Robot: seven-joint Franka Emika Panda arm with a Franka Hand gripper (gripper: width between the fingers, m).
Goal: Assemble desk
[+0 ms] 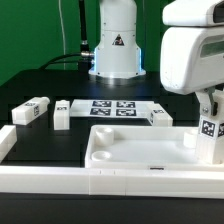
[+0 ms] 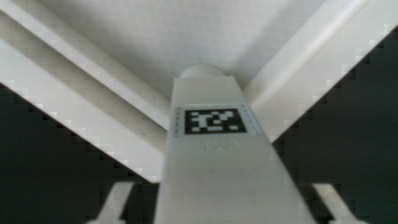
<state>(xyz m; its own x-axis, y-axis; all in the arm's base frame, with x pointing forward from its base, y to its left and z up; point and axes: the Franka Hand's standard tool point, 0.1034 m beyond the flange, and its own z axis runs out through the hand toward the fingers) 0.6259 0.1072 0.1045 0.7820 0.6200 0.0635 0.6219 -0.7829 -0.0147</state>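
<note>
The pincer (image 2: 217, 205) straddles an upright leg (image 2: 214, 122), one finger on each side. It truly bites! The desk panel (image 1: 140, 152) lies just below the pincer, its rim close beyond the leg. Here's the danger: with a loose or off-centre pinch, the leg twists or drops on the lift. If it drifts into that rim, it shoves the panel across the tabletop (image 1: 45, 140) and spoils the alignment.
</note>
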